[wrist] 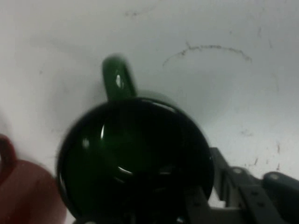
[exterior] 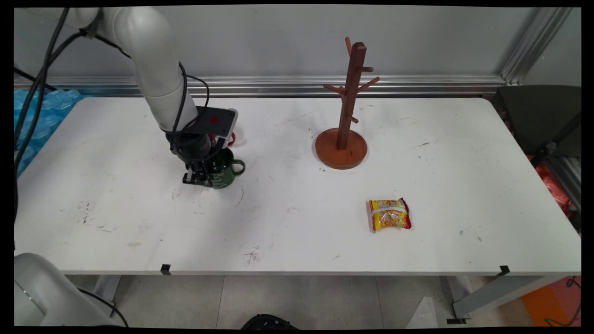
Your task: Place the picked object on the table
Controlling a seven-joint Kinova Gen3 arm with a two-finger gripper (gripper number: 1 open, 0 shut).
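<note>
While lowered upright, hand (exterior: 203, 178) straddles green mug's (exterior: 226, 170) rim — red mug (exterior: 230, 138) behind

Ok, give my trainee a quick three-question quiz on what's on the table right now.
1. True or false: the green mug hangs on the wooden mug tree.
2. Which lies nearest the table's front edge: A mug tree, B snack packet, C green mug?
3. What colour is the mug beside the green one?

Key: 1 false, it stands on the table at the gripper. 2 B. 3 red.
</note>
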